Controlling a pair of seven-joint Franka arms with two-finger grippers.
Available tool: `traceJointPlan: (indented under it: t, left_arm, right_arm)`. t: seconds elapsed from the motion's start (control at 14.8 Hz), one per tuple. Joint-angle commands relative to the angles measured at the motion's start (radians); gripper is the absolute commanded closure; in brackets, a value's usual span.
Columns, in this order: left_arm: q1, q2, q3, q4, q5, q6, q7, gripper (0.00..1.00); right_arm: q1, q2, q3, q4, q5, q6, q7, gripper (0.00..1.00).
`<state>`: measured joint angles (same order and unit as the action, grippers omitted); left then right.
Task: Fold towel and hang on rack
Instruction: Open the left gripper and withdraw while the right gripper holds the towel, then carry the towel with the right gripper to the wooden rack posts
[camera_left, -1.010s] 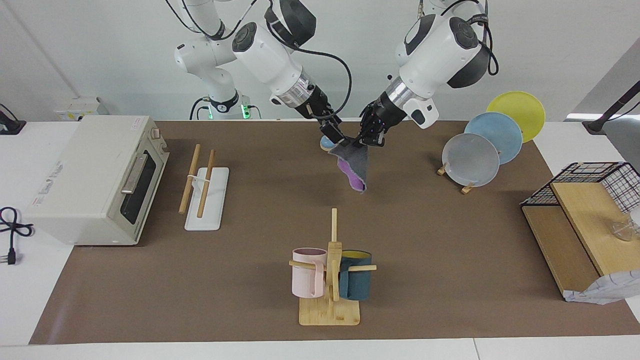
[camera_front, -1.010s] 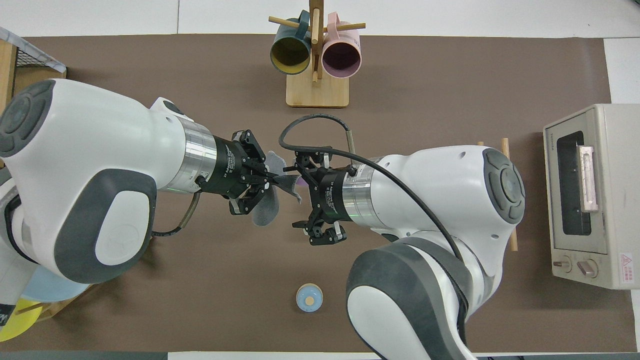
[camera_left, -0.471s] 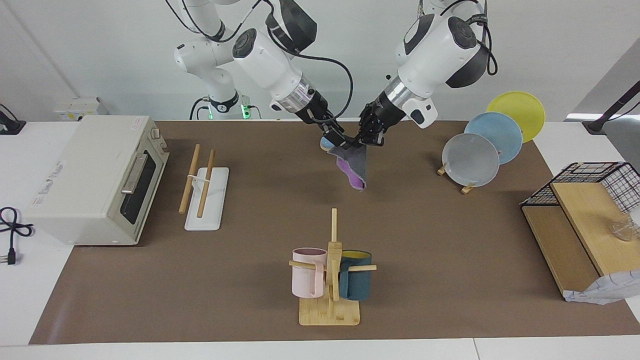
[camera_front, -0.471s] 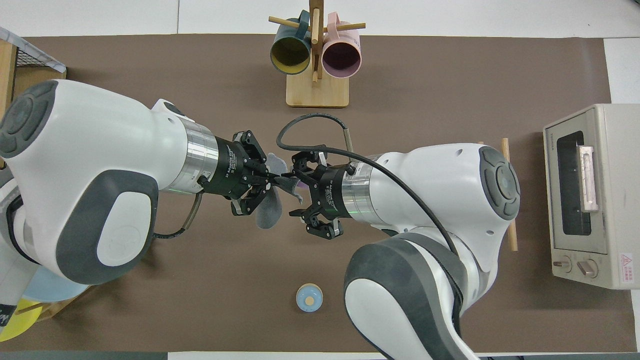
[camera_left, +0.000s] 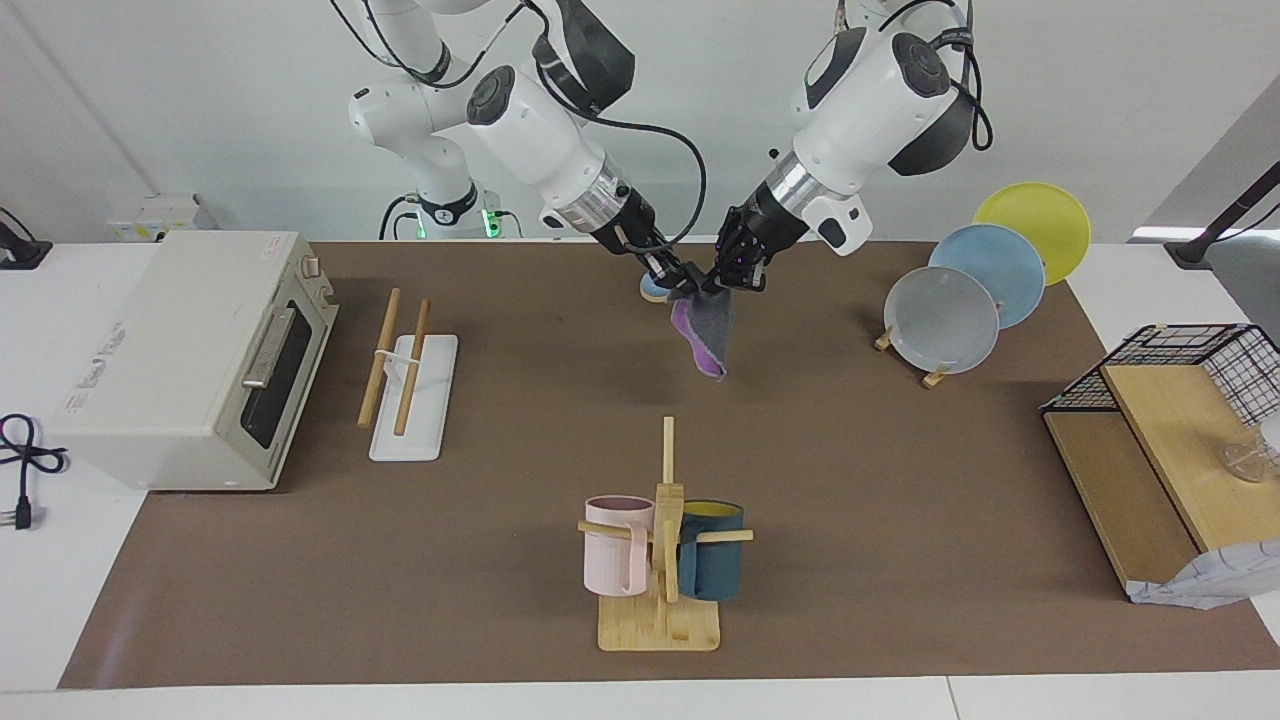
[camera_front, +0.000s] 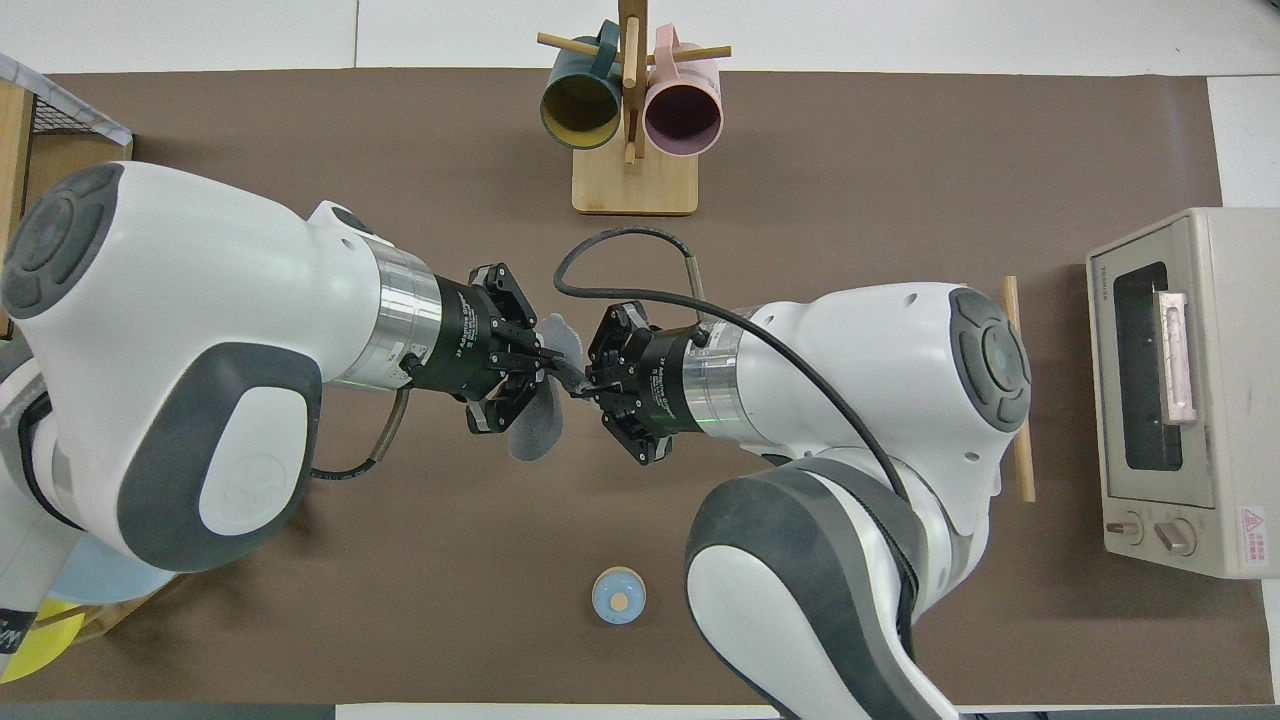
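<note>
Gripping the towel (camera_left: 708, 335): left hand (camera_left: 722, 284), right hand (camera_left: 686, 288).

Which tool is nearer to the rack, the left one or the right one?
Right. The right tool and the left tool both grip the towel in the air; the right one is on the side toward the rack.

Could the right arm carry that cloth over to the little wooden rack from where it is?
Probably yes. The right gripper and left gripper both pinch the towel in the air, and only bare mat lies between it and the rack. The left gripper would have to let go first.
</note>
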<state>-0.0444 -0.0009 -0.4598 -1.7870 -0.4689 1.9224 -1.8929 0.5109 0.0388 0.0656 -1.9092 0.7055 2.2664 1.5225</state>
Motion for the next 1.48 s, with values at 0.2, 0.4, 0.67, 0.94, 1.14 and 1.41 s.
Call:
traceJointPlan:
  t: [0.2,0.4,0.67,0.94,1.14,1.41]
  left_arm:
    - [-0.017,-0.028,0.009,-0.023,0.013,-0.009,0.000,0.69]
    - [-0.023,-0.036,0.009,-0.034,0.013,-0.013,0.083,0.00]
    - [0.006,-0.047,0.016,-0.063,0.013,-0.013,0.237,0.00]
    - [0.125,-0.057,0.017,-0.084,0.015,-0.028,0.521,0.00]
    - [0.248,-0.060,0.017,-0.091,0.039,-0.068,0.838,0.00]
    - [0.372,-0.070,0.017,-0.106,0.156,-0.082,1.245,0.00]
  right_arm:
    - [-0.017,0.006,0.003,0.010,0.028,0.001,-0.033,1.00]
    - [-0.017,0.006,0.003,0.012,0.026,-0.001,-0.033,1.00]
    - [-0.019,-0.010,-0.004,0.016,0.011,-0.102,-0.158,1.00]
    - [-0.112,-0.071,-0.007,0.016,-0.107,-0.339,-0.416,1.00]
    - [-0.234,-0.111,-0.007,0.016,-0.171,-0.535,-0.650,1.00]
    - [-0.359,-0.137,-0.006,0.003,-0.312,-0.705,-0.941,1.00]
